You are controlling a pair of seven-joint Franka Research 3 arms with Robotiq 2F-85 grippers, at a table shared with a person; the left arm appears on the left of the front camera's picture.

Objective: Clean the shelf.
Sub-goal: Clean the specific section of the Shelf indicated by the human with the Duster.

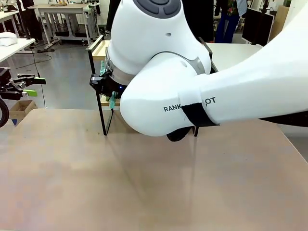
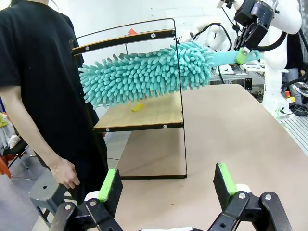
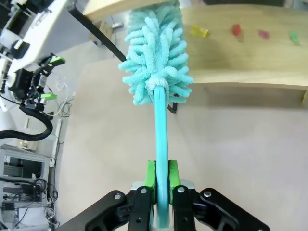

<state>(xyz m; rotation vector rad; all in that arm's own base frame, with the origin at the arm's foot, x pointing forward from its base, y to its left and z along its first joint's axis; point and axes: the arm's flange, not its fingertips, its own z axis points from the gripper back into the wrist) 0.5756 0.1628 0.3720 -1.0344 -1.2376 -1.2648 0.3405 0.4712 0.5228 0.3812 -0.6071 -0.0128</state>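
right wrist view: right tool (image 3: 162, 175) clenched on duster (image 3: 156, 62); left wrist view: left tool (image 2: 167, 180) released, person (image 2: 33, 72) beside shelf (image 2: 154, 113).

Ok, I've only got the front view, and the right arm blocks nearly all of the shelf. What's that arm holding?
Observer: The right gripper is shut on the handle of a teal duster.
Operator: Where's the duster's head?
Observer: Between the two boards of the shelf, under the top one.
Operator: Anything in there to clean up?
Observer: A yellow scrap lies on the lower board, beneath the duster.
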